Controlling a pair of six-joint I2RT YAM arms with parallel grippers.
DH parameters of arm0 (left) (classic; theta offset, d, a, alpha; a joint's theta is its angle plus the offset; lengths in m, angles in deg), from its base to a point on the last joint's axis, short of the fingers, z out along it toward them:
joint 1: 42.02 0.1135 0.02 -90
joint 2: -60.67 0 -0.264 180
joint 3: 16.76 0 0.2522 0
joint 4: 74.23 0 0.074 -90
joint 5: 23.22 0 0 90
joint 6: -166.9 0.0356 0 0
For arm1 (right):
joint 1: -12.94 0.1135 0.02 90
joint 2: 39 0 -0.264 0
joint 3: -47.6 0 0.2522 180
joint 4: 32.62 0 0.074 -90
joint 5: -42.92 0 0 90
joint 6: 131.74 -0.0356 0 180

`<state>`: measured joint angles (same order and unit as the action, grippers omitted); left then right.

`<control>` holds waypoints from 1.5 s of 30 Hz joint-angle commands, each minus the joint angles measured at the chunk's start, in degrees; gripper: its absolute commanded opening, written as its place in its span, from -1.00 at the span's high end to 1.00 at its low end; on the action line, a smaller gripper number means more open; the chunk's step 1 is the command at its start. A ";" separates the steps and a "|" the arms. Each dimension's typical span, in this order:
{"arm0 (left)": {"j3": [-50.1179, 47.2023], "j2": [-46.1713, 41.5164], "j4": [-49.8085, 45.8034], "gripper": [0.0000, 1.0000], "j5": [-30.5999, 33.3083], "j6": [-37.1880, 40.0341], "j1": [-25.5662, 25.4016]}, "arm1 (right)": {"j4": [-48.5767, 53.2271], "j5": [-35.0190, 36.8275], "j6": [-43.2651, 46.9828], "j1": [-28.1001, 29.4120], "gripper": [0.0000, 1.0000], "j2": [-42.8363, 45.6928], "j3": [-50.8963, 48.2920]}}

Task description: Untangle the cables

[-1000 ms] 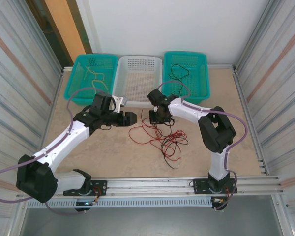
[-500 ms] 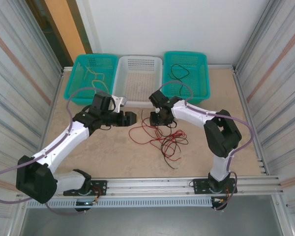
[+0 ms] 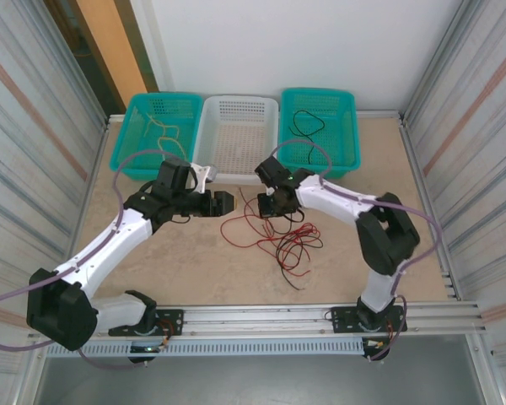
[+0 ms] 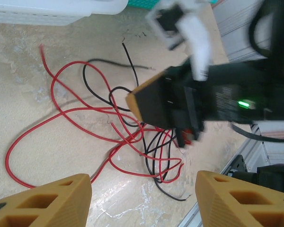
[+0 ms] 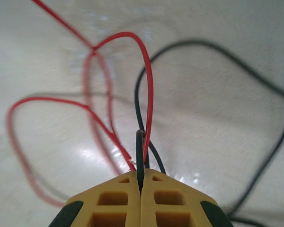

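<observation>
Right jaws closed onto black cable [image 5: 139, 144]

Red cables [image 5: 150, 85], black cables [image 5: 140, 156], teal baskets [image 3: 318, 93], white basket [image 3: 240, 100], beige mottled table [image 3: 194, 261], yellow-orange jaws

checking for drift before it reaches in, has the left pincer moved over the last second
No. In the top view the left pincer stays just in front of the white basket's near rim, with the same gap as before.

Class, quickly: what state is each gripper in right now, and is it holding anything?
Left gripper: open, holding nothing.
Right gripper: shut on cables.
</observation>
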<state>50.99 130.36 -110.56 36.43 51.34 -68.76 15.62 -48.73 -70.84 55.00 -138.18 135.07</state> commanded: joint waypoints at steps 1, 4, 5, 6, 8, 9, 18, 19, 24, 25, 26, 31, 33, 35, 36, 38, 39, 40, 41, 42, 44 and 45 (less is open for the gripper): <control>1.08 0.75 1.58 -0.21 -1.61 -0.53 0.02 | -4.63 -2.29 3.54 2.38 1.00 12.13 -1.36; 2.91 1.99 2.80 -0.21 -2.87 -0.89 0.02 | -7.43 -5.29 4.12 2.85 1.00 18.63 -2.78; 3.78 2.49 3.32 -0.21 -3.37 -0.89 -0.06 | -7.43 -5.83 4.23 2.85 1.00 20.07 -2.48; 4.58 2.95 3.75 -0.21 -3.83 -0.90 -0.19 | -7.26 -6.10 4.39 2.85 1.00 21.07 -2.23; 6.44 3.81 5.16 -0.22 -5.23 -1.11 -0.63 | -6.63 -6.25 4.66 2.89 1.00 22.69 -1.11; 7.21 4.19 5.76 -0.23 -5.74 -1.24 -0.98 | -6.61 -6.41 4.68 2.94 1.00 23.24 -0.79; 11.04 6.74 7.54 -0.25 -6.65 -0.28 -4.28 | -10.59 -11.38 4.01 2.90 1.00 28.06 -0.08; 11.00 6.95 7.17 -0.25 -6.33 -0.12 -4.36 | -11.07 -12.12 4.00 2.95 1.00 28.61 -0.06; 10.68 7.30 4.91 -0.22 -3.42 0.29 -4.39 | -13.30 -15.15 3.21 2.85 1.00 31.92 -0.06; 10.47 7.39 4.90 -0.22 -3.40 0.22 -4.37 | -13.70 -15.54 3.02 2.85 1.00 32.66 -0.06; 10.34 7.39 4.90 -0.21 -3.39 0.17 -4.44 | -14.09 -15.80 2.82 2.80 1.00 33.46 -0.04; 9.22 7.56 4.99 -0.15 -2.92 0.03 -4.37 | -16.42 -17.51 1.40 1.91 1.00 37.47 -0.15; 8.51 7.49 5.24 -0.08 -3.14 -0.12 -4.37 | -17.08 -18.00 0.78 1.19 1.00 38.89 -0.21; 7.85 7.33 5.43 -0.04 -3.05 -0.35 -4.37 | -17.46 -18.68 0.30 0.26 1.00 39.95 -0.44; 7.41 7.14 5.58 -0.01 -3.05 -0.44 -4.39 | -17.76 -18.99 -0.15 -0.21 1.00 40.55 -0.67; 6.72 6.80 5.82 0.06 -3.05 -0.61 -4.36 | -18.68 -18.93 -0.75 -1.07 1.00 41.78 -1.46; 6.36 6.58 6.02 0.10 -3.26 -0.78 -4.37 | -18.97 -18.41 -1.07 -1.51 1.00 42.23 -2.00; 5.98 6.39 6.25 0.13 -3.44 -0.81 -4.42 | -19.23 -18.03 -1.29 -1.82 1.00 42.22 -2.28; 5.65 6.17 6.47 0.20 -3.70 -0.85 -4.42 | -19.27 -17.82 -1.54 -2.23 1.00 43.95 -2.47; 5.35 5.92 6.65 0.27 -3.85 -0.92 -4.45 | -19.22 -17.59 -1.70 -2.72 1.00 44.36 -2.68; 5.00 5.59 6.68 0.38 -3.97 -0.92 -4.38 | -19.12 -16.83 -2.09 -3.37 1.00 44.91 -3.04; 4.89 5.47 6.53 0.45 -4.02 -0.84 -4.42 | -19.01 -16.05 -2.23 -3.65 1.00 45.27 -3.20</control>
<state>56.46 137.64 -104.48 32.91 50.03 -72.89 -1.43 -66.08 -71.50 52.09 -94.44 132.58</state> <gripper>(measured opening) 0.299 0.046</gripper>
